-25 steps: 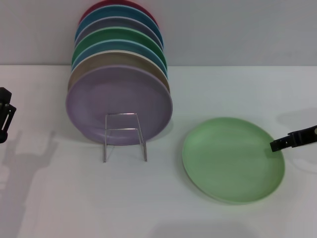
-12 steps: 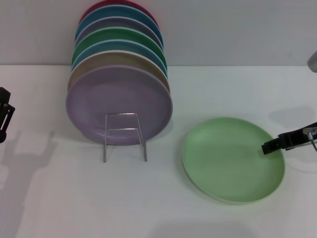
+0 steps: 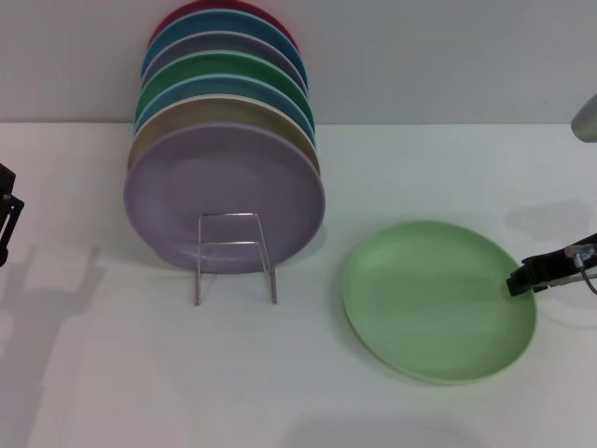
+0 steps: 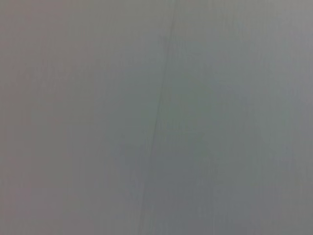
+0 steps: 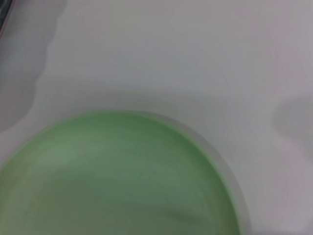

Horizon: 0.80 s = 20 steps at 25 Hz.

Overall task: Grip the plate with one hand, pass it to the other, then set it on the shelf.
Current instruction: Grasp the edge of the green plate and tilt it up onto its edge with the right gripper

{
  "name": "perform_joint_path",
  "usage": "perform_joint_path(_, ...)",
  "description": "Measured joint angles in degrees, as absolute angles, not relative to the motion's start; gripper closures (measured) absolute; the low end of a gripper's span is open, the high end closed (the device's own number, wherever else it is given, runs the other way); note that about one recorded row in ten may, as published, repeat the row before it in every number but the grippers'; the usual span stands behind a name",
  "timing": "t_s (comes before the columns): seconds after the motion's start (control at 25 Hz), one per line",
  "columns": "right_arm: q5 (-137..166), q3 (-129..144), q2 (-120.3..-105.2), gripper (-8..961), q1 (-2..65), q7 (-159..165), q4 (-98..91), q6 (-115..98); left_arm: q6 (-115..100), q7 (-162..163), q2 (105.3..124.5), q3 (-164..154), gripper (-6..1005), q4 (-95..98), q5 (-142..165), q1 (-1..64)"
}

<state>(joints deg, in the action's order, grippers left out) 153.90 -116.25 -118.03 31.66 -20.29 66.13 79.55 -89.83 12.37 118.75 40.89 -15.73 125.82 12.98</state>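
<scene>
The pale mint-green plate (image 3: 434, 299) lies flat on the white table, to the right of the shelf. My right gripper (image 3: 524, 276) reaches in from the right edge of the head view, and its dark tip sits at the plate's right rim; whether it touches the rim I cannot tell. In the right wrist view the plate (image 5: 112, 181) shows close up with nothing on it. The shelf (image 3: 234, 258), a thin silver wire rack, stands left of centre with several plates leaning upright in it. My left gripper (image 3: 6, 220) hangs at the far left edge, away from everything.
A lilac plate (image 3: 224, 196) is the frontmost in the rack, with tan, blue, emerald-green and red ones behind it. A grey wall (image 3: 448, 56) closes the back of the table. The left wrist view shows only a plain grey surface.
My right gripper reached inward over the plate's right rim half a second ago and has since drawn back slightly to the right. My left gripper has hardly moved.
</scene>
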Motion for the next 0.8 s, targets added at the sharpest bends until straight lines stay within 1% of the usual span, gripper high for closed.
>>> perform_joint_path(0.12,154.04,-116.40,-118.04,680,31.65,-20.00,66.01,79.29,-89.83,12.36,118.73,40.98,135,-15.73,125.76,13.01)
perform_joint_path(0.32,155.22,-116.27,-118.10,694,31.65,-19.42,65.65,78.67,-89.83,12.26,118.73,41.05,135,-15.73,125.60,13.08)
perform_joint_path(0.8,155.40,-116.02,-118.13,694,33.11,-18.99,63.10,77.45,-89.98,12.14,118.65,41.14,136,-15.73,125.41,13.10)
